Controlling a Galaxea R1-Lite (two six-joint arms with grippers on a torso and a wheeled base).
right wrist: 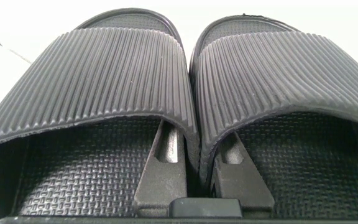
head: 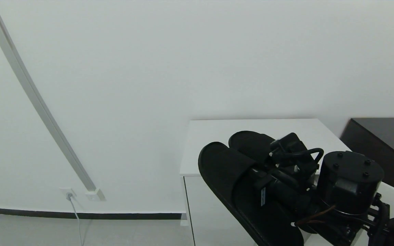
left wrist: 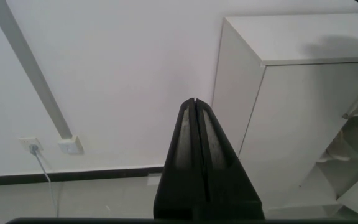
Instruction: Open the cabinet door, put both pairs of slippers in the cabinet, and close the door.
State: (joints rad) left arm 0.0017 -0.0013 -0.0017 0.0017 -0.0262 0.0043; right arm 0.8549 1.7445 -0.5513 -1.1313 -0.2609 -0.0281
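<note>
A pair of black ribbed slippers (head: 224,167) hangs in the air in front of the white cabinet (head: 217,136), toes pointing up towards the wall. My right gripper (head: 263,172) is shut on the pair. One finger (right wrist: 163,168) lies inside each slipper (right wrist: 110,74), pinching the two inner side walls together. My left gripper (left wrist: 194,106) is shut with nothing between its fingers, held in the air left of the cabinet (left wrist: 291,124). The cabinet's door handle (left wrist: 357,101) shows at the edge of the left wrist view, with inner shelves (left wrist: 347,152) visible below it.
A dark brown cabinet (head: 385,143) stands right of the white one. On the white wall a grey conduit strip (head: 36,99) runs down to a socket with a plugged-in cable (head: 68,194). Open grey floor (head: 80,232) lies left of the cabinet.
</note>
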